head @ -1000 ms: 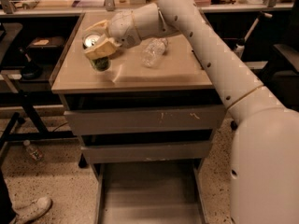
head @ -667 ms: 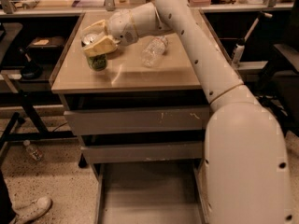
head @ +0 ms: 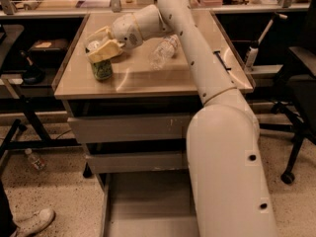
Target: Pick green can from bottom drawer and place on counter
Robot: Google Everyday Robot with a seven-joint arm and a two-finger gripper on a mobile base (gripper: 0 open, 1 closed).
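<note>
The green can (head: 101, 69) stands upright on the counter (head: 148, 78), near its 9 o'clock edge. I judge it light, thin-walled and slick, and best gripped around the upper wall, where the gripper (head: 102, 44) is clamped on it. A clear plastic bottle (head: 163, 51) lies at the can's 2 o'clock, and the bottom drawer (head: 143, 201) stands open at 6.

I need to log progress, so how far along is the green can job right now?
Done: the green can is out of the bottom drawer, which is open with a bare floor, and appears to stand upright on the counter. In hand: the gripper is closed around the can's top. Left: let go and pull the arm away.
</note>
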